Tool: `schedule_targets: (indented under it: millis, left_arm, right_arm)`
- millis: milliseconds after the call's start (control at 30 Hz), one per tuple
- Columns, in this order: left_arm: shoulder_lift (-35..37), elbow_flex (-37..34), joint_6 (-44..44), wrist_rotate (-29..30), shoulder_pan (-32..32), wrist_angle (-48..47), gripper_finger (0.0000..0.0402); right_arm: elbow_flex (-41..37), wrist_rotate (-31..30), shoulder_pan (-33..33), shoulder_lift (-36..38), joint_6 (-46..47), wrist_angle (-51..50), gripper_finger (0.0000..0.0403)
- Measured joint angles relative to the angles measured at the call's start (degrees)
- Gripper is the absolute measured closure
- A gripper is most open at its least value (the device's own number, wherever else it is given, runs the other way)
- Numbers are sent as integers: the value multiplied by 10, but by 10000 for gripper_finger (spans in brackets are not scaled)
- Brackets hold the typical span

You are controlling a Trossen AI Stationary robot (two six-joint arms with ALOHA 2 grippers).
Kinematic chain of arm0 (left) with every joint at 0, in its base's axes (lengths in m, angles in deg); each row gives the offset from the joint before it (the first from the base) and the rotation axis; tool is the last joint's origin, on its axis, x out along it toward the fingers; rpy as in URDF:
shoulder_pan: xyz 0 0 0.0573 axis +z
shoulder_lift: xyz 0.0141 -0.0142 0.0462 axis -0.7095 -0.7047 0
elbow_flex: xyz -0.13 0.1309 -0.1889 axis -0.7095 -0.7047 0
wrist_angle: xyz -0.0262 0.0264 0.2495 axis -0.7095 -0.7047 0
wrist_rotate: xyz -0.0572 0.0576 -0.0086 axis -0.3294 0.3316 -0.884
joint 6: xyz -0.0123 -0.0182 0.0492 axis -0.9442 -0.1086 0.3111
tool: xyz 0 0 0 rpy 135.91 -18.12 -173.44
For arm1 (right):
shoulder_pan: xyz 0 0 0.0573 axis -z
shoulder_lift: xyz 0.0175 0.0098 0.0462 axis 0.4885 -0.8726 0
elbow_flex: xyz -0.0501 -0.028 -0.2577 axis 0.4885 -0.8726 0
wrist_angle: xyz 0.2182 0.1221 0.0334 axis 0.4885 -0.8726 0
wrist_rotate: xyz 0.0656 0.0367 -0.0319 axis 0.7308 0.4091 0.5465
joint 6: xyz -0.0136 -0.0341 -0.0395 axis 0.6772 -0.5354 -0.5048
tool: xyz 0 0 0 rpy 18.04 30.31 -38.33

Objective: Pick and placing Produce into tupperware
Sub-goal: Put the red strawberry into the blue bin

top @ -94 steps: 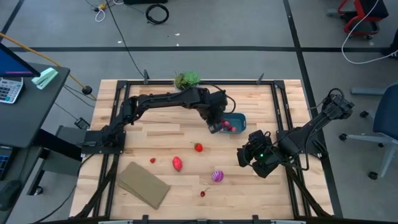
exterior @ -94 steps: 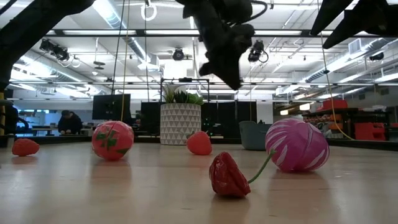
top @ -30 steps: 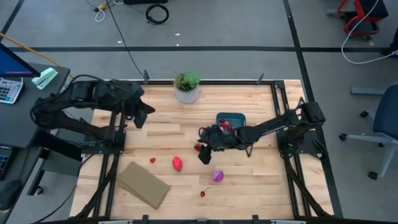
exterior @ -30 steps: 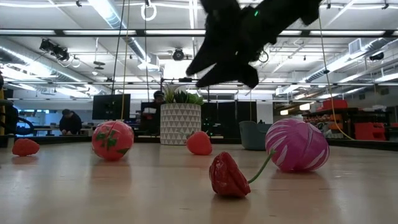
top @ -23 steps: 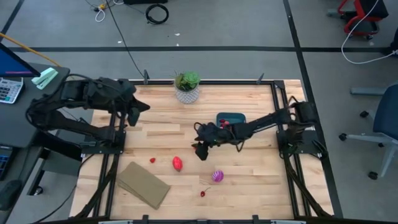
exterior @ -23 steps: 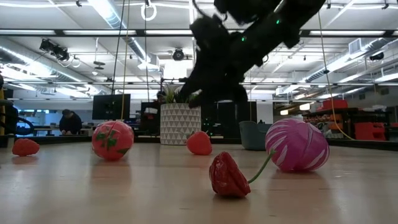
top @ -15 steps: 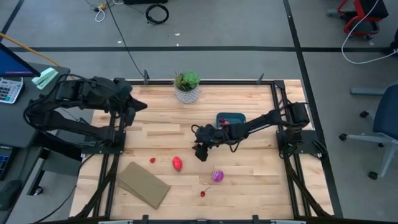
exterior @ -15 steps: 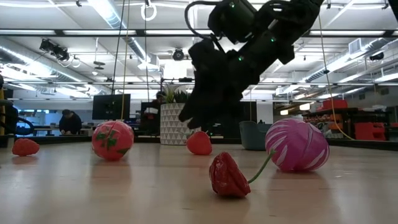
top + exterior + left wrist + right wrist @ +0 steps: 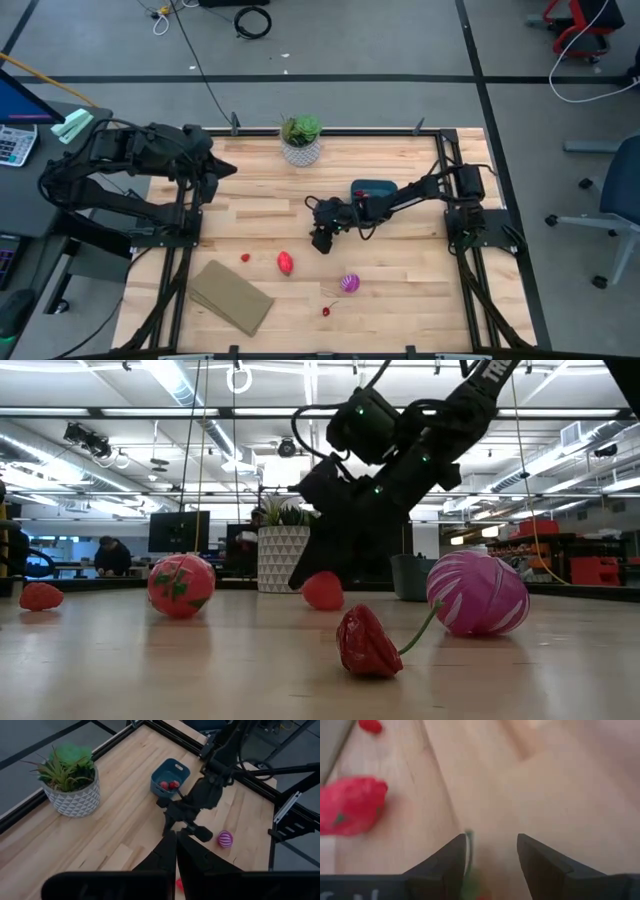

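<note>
Right gripper (image 9: 321, 238) — fingers parted, grasping nothing — low over a small strawberry (image 9: 323, 590) beside the tupperware (image 9: 372, 189); left gripper (image 9: 213, 180) clenched.

no readable text, labels, brands, numbers or signs anywhere

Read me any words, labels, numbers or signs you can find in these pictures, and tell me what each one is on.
"TR": white lettering on the dark right arm in the low view, cut off at the picture's edge; the rest cannot be read.
Grey calculator on the side desk, high view: key markings too small to read.
Nothing readable on the table's things.
</note>
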Motion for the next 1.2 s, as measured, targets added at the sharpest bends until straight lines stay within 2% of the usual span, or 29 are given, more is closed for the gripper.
schedule_targets:
  millis: [333, 500, 733, 1033, 1200]
  left_arm:
    - [0, 0, 0, 8, 0, 0, 384]
    - [0, 0, 1, 9, 0, 0, 387]
    - [0, 0, 1, 9, 0, 0, 379]
    - [0, 0, 1, 9, 0, 0, 389]
    - [0, 0, 1, 10, 0, 1, 385]
  right_arm:
    - [0, 2, -6, 0, 7, -15, 232]
    - [0, 20, -6, 1, 54, -17, 245]
    - [0, 22, -6, 8, 97, -22, 238]
    - [0, 21, -10, 74, 142, -114, 247]
    - [0, 21, -18, 82, 145, -151, 248]
